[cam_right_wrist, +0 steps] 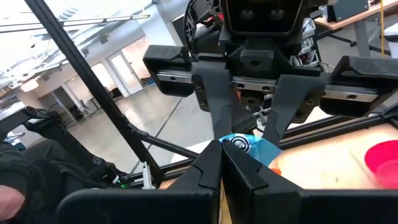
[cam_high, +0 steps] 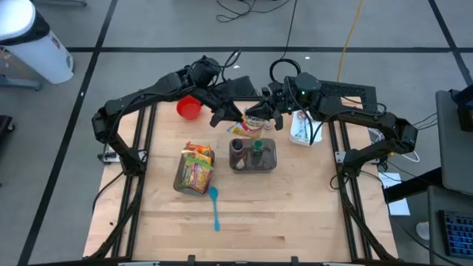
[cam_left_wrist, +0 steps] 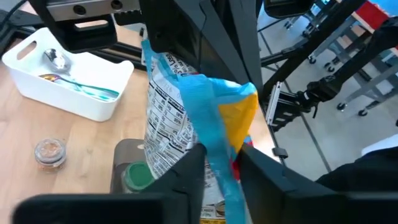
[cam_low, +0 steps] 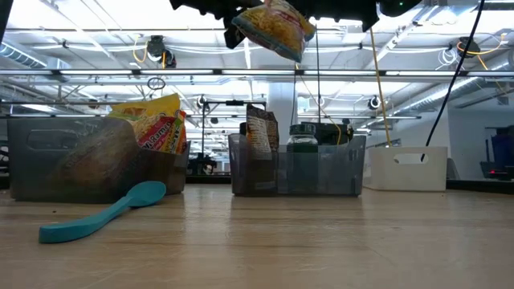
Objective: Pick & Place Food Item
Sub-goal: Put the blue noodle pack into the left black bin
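A food packet (cam_high: 255,122) with a white label face, a yellow side and a blue sealed edge hangs high above the table's far middle, seen at the top of the low view (cam_low: 277,28). My right gripper (cam_right_wrist: 221,165) is shut on it from the right. My left gripper (cam_left_wrist: 224,177) comes from the left, open by a narrow gap, with one finger on each side of the packet's blue edge (cam_left_wrist: 217,143). Right below the packet stands a dark clear bin (cam_high: 253,155) holding a green-lidded jar and a dark packet. My right gripper pinches the packet's blue sealed edge (cam_right_wrist: 239,144) between its two shut fingers. The fingers lie about level and come from the table's right side. The packet is lifted clear and hangs tilted over the dark bin. My left gripper's fingers (cam_left_wrist: 193,168) flank the blue edge; I cannot tell whether they touch it.
A second clear bin (cam_high: 194,168) with yellow packets stands left of the dark one, and a teal spoon (cam_high: 214,207) lies near it. A red bowl (cam_high: 189,108) sits at the far left. A white tray (cam_high: 301,127) with utensils sits at the far right.
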Available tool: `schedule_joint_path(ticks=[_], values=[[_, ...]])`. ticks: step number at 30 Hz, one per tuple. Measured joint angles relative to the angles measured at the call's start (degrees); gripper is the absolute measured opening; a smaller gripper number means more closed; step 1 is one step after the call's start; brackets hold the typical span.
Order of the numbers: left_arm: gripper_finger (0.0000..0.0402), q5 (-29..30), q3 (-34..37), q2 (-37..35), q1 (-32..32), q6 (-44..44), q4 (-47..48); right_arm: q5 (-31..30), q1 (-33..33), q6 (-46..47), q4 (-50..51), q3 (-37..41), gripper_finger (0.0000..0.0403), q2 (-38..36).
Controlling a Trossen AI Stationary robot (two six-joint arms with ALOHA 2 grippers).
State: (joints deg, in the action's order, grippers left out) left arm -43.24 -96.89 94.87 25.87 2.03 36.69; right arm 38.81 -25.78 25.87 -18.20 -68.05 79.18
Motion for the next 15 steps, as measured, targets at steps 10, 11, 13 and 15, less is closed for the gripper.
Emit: schedule_joint_path(ticks=[10, 11, 13, 15], values=[[0.0006, 2.3, 0.0, 0.0, 0.5, -1.3, -0.1, 0.0, 0.0, -0.2, 0.5, 0.0, 0.0, 0.0], [0.0007, 2.3, 0.0, 0.0, 0.5, -2.0, -0.1, 0.0, 0.0, -0.2, 0.5, 0.0, 0.0, 0.0], [0.0008, 2.4, 0.0, 0.0, 0.5, -3.8, -0.2, 0.0, 0.0, -0.2, 0.5, 0.0, 0.0, 0.0], [0.0004, 2.4, 0.0, 0.0, 0.5, -5.2, -0.2, 0.0, 0.0, -0.2, 0.5, 0.0, 0.0, 0.0]])
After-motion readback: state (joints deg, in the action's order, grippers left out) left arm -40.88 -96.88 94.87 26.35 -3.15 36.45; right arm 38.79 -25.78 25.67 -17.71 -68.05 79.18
